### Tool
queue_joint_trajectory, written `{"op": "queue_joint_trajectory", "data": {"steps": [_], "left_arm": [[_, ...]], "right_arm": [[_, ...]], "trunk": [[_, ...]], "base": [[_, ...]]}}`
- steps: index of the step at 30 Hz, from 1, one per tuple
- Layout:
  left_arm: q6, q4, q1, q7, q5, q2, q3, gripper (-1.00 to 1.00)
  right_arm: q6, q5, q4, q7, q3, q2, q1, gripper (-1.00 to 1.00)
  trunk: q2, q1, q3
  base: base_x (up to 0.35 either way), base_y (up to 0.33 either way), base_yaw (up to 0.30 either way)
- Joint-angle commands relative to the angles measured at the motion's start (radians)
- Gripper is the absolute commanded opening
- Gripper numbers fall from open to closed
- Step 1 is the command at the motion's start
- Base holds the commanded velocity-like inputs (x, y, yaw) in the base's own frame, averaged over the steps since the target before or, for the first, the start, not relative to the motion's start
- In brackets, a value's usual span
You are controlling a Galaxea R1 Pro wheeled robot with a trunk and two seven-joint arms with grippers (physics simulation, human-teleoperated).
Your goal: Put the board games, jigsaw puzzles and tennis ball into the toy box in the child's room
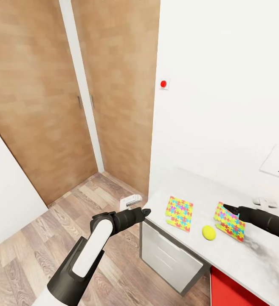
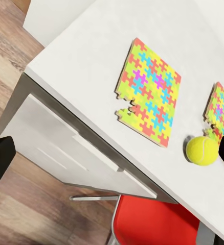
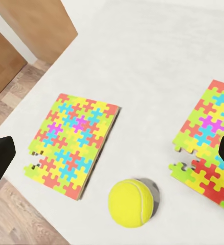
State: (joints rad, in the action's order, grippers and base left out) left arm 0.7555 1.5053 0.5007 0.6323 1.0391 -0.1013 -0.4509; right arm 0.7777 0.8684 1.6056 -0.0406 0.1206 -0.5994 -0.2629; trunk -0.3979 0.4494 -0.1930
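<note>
Flanking tennis ball (image 1: pixel 208 232), two jigsaw puzzles (image 1: pixel 180 213), wardrobe doors (image 1: pixel 41 97) beyond

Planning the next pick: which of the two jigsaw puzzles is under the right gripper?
The jigsaw puzzle farther from the wardrobe doors, beyond the tennis ball; the right gripper hangs over it.

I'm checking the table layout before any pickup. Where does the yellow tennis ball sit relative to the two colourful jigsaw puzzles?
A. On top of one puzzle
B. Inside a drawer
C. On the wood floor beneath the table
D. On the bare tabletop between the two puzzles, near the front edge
D: the yellow tennis ball rests on the pale grey tabletop between the two colourful jigsaw puzzles, near the front edge.
</note>
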Motion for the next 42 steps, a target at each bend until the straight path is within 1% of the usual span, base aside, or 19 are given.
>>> {"op": "queue_joint_trajectory", "data": {"steps": [1, 12, 29, 38, 42], "left_arm": [[0.001, 0.001, 0.001, 0.010, 0.010, 0.000, 0.000, 1.00], [0.001, -0.007, 0.001, 0.010, 0.010, 0.000, 0.000, 1.00], [-0.013, -0.012, 0.001, 0.010, 0.010, 0.001, 0.002, 1.00], [-0.019, -0.037, 0.001, 0.010, 0.009, 0.003, 0.005, 1.00], [-0.031, -0.067, -0.004, 0.011, 0.008, 0.005, 0.007, 1.00]], "right_arm": [[0.007, -0.003, 0.002, -0.004, 0.000, 0.000, -0.001, 1.00], [0.015, -0.003, 0.006, -0.003, -0.001, 0.012, -0.002, 1.00], [0.015, -0.003, 0.007, -0.002, -0.003, 0.018, -0.002, 1.00], [0.011, -0.003, 0.004, -0.003, -0.003, 0.038, -0.001, 1.00], [0.005, -0.007, -0.002, -0.005, -0.005, 0.045, -0.001, 1.00]], "trunk": [[-0.002, 0.001, -0.002], [-0.002, 0.001, 0.012], [-0.002, 0.001, 0.039], [-0.002, 0.001, 0.051], [-0.002, 0.001, 0.053]], "base": [[0.000, 0.000, 0.000], [0.000, 0.000, -0.037], [0.000, 0.000, -0.071], [0.000, 0.000, -0.032], [0.000, 0.000, -0.010]]}}
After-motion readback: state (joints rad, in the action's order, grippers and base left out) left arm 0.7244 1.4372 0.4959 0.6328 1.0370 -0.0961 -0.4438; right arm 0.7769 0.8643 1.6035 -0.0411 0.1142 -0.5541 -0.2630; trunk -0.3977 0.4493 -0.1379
